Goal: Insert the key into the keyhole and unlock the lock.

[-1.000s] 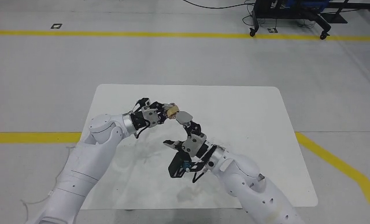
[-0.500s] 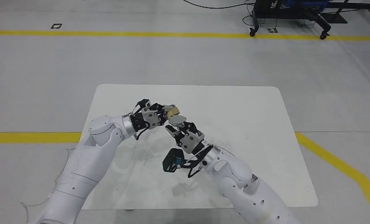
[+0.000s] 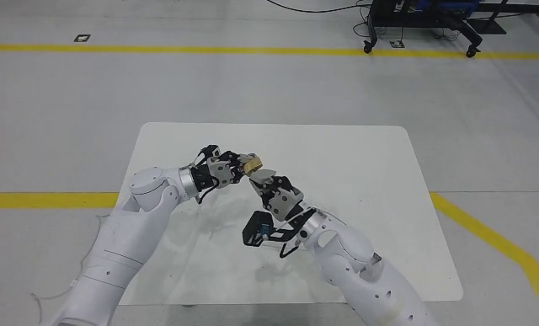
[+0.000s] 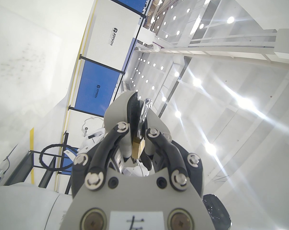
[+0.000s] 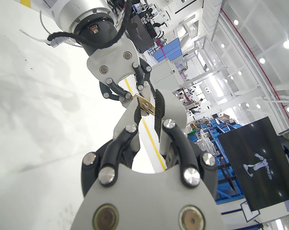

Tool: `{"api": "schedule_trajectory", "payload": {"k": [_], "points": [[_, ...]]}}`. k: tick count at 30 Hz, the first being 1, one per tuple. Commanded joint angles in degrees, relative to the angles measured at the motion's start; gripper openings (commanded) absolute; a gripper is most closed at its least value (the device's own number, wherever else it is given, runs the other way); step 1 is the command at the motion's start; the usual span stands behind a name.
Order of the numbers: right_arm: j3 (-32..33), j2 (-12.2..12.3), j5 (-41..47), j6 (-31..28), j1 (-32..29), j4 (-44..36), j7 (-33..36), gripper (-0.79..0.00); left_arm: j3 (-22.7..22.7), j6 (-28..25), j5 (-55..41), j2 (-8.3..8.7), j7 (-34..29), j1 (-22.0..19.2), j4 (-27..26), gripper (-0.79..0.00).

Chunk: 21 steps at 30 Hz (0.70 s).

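Observation:
A small brass padlock (image 3: 252,163) with a silver shackle (image 4: 144,111) hangs above the middle of the white table (image 3: 362,157). My left gripper (image 3: 241,165) is shut on it, and its brass body (image 4: 137,148) shows between those fingers. In the right wrist view the padlock (image 5: 146,106) juts out of the left gripper toward me. My right gripper (image 5: 148,112) is closing, with one ribbed pad on each side of the lock's free end. From above, the right gripper (image 3: 264,183) sits just in front of and right of the lock.
The table's scuffed surface (image 3: 210,242) lies beneath both arms. Grey floor with yellow lines (image 3: 253,50) surrounds the table. A black wheeled stand (image 3: 421,18) with cables is far off at the back right.
The right gripper has closed most of the way around the lock's free end. The left arm and lock have held still.

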Motion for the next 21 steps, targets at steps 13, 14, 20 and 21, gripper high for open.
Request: {"api": "schedule_trajectory", "payload": {"k": [13,14,20,21], "points": [[0.72,-0.77,7.27,-2.08,1.12,1.31,0.77,-0.785,-0.20,-0.27,0.95,-0.10,-0.44,-0.15,0.15,-0.785],[1.01,-0.85,8.96,-2.04,1.14,1.56,0.33,-0.785,-0.20,-0.45,1.13,-0.10,-0.50,-0.16,0.12,-0.785],[3.42,-1.08,18.16,-1.69,0.77,3.08,-3.12,-0.785,-0.25,-2.43,2.38,-0.11,-1.20,-0.03,-0.32,-0.785],[3.87,-1.11,20.28,-1.84,0.55,3.31,-4.17,-0.785,-0.27,-3.13,2.86,-0.10,-1.41,0.03,-0.56,-0.785]]}}
